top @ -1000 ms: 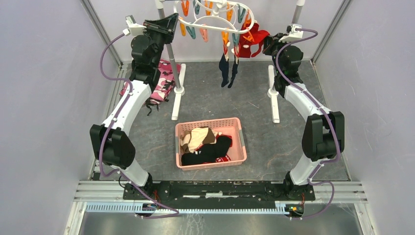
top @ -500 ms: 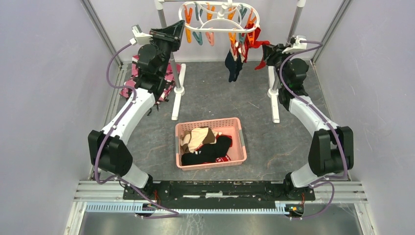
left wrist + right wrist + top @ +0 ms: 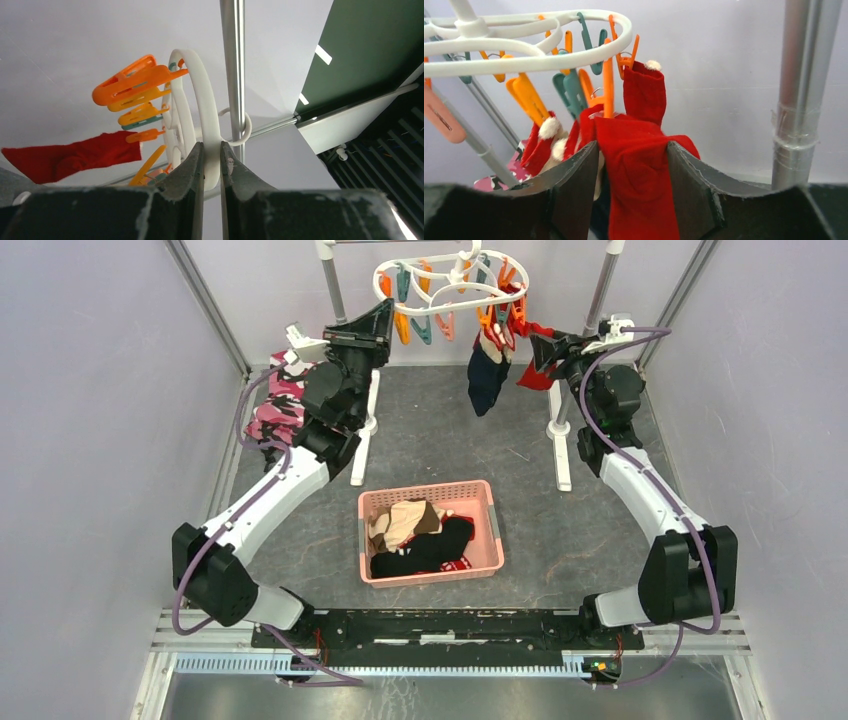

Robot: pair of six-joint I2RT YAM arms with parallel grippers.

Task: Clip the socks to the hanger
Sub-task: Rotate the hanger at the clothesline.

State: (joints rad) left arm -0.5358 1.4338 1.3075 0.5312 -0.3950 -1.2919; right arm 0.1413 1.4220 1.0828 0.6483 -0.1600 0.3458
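Grey table (image 3: pixel 460 450), bare between the rack feet and the basket (image 3: pixel 425 490), so open room there. The hanger (image 3: pixel 450 307) hangs high at the back between the two rack poles (image 3: pixel 600 290). Left gripper (image 3: pixel 212 150): fingers clamped together on the hanger's white ring, ring edge pinched between the pads, and a pole runs close behind it. Right gripper (image 3: pixel 631 145): fingers apart, about half spread, with the red sock (image 3: pixel 636 175) lying between them. The cloth looks to brush both inner faces; can't tell any squeeze. The red sock's top is pinched in an orange clip (image 3: pixel 608 85) under the ring. A pole stands just beside the right fingers, tight on that side. The navy sock (image 3: pixel 488 380) hangs clipped near the red one. More socks (image 3: pixel 420 540) are piled in the basket, mid-table, well apart from both grippers.
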